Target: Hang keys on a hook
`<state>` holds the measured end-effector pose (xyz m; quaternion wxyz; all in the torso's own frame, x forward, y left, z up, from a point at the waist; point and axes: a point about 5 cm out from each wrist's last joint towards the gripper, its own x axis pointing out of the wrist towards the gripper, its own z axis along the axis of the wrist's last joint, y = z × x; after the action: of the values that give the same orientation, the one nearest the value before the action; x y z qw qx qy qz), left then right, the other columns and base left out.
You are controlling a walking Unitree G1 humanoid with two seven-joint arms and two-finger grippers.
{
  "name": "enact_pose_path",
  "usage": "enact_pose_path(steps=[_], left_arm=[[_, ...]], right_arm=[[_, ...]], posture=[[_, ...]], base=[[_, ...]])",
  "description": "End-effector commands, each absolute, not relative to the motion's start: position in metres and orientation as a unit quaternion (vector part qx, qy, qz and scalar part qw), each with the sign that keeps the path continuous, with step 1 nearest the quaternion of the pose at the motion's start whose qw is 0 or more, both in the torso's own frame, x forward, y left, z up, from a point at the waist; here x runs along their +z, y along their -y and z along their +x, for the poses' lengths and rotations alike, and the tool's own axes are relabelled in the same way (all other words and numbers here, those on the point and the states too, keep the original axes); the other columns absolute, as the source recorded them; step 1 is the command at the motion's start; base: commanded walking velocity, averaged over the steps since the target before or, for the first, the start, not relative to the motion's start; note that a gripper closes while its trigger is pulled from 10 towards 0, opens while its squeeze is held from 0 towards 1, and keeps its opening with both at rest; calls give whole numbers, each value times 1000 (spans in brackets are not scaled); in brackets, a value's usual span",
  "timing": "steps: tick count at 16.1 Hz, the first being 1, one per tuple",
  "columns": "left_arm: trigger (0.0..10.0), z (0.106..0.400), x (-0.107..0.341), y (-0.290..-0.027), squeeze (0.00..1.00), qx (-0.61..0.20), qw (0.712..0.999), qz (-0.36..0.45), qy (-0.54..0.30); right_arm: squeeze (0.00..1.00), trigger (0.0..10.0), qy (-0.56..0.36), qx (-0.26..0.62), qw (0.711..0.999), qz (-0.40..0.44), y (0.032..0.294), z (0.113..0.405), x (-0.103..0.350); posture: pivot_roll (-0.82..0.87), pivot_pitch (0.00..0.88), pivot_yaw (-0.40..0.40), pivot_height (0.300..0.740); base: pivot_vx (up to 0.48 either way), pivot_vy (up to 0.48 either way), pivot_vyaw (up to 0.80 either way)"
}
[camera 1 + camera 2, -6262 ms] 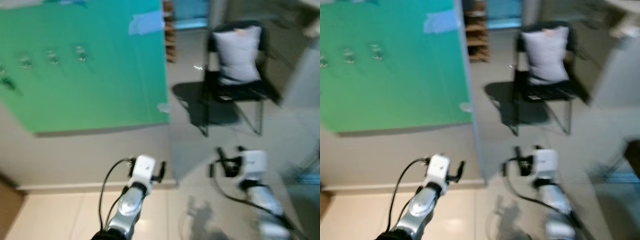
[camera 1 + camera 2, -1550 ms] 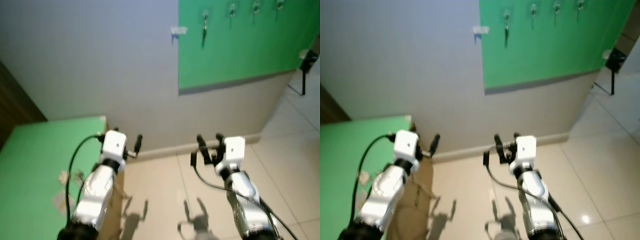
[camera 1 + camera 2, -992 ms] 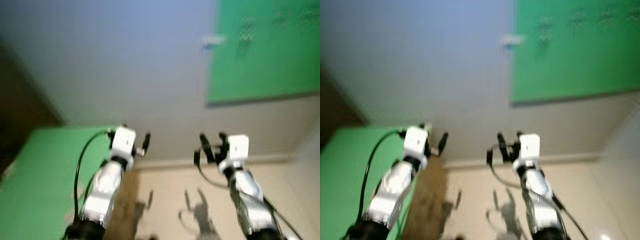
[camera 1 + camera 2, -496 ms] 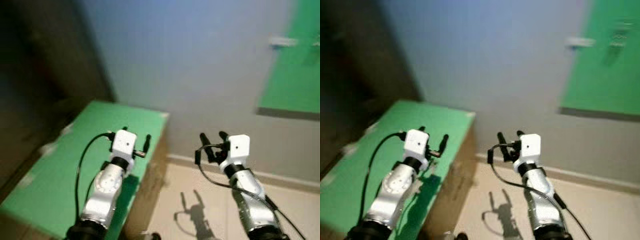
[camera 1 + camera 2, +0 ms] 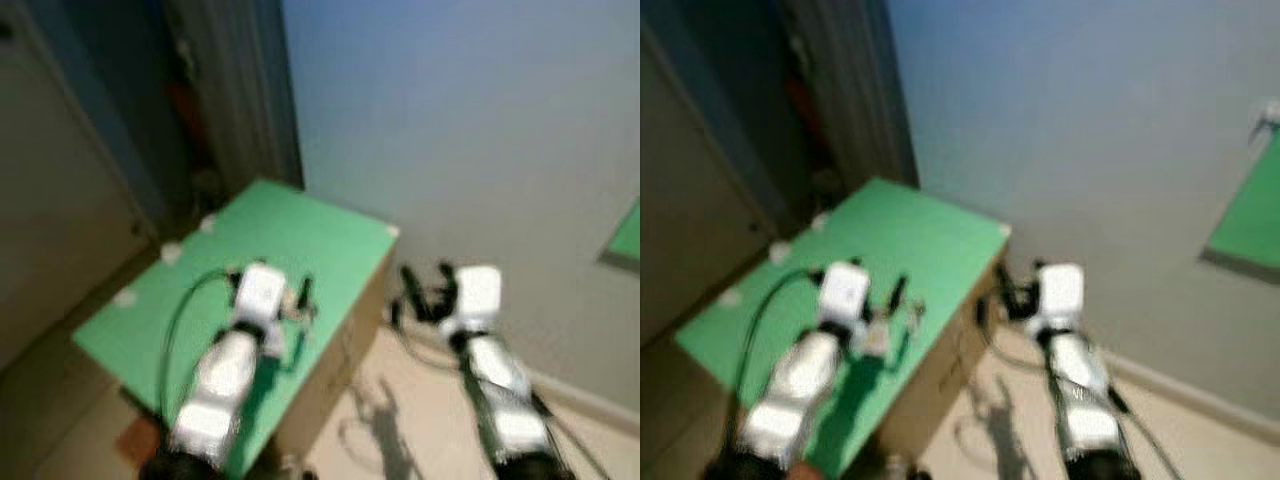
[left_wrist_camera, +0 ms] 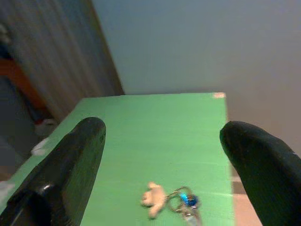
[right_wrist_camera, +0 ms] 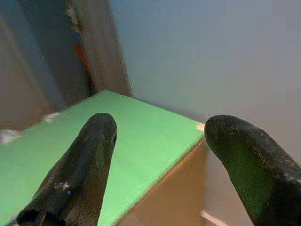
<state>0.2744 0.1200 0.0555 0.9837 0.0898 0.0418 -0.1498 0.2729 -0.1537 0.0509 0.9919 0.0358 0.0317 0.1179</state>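
Keys (image 6: 183, 203) lie flat on a green worktop (image 5: 290, 240), joined to a small pale charm (image 6: 152, 198) that rests just beside them, with a spot of blue showing among the metal rings. Seen from the left wrist camera, they sit on the near part of the green surface, between the two black fingers (image 6: 61, 174) of the left claw (image 6: 162, 162), which hangs above them without touching. The left claw is spread wide apart and grips nothing.

From the head cameras, which are blurred, the left claw (image 5: 295, 300) hangs over the green worktop toward its right-hand edge, at the end of a silver arm with a white wrist block. The right claw (image 5: 420, 285) hangs off the worktop's right side, near its corner, above a pale tiled floor (image 5: 400, 430). Its two black fingers (image 7: 80, 174) are also spread well apart and empty; its wrist camera looks past them to the corner of the green top and the brown side of the box beneath it.

The worktop is a brown box (image 5: 330, 375) with a green top, standing against a plain grey-blue wall (image 5: 450, 130). A few small white scraps (image 5: 168, 252) lie on the far left part of the green surface. Behind the worktop to the left is a dark doorway or curtain (image 5: 230, 100). A piece of a green board (image 5: 1250, 220) shows on the wall at the far right.
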Motion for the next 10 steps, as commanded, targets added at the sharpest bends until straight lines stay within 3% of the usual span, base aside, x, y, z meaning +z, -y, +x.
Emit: enact_pose_path(steps=[1,10], left_arm=[[10000,276,59,-117,0,-154,983,88,-36],[10000,275,61,-114,0,-152,984,86,-29]], right_arm=[[0,10000,-36,115,992,34,158,274,50],[0,10000,-37,123,991,30,156,276,51]], posture=[[-220,0,116,740],[-211,0,109,740]], base=[[0,0,556],[0,0,541]])
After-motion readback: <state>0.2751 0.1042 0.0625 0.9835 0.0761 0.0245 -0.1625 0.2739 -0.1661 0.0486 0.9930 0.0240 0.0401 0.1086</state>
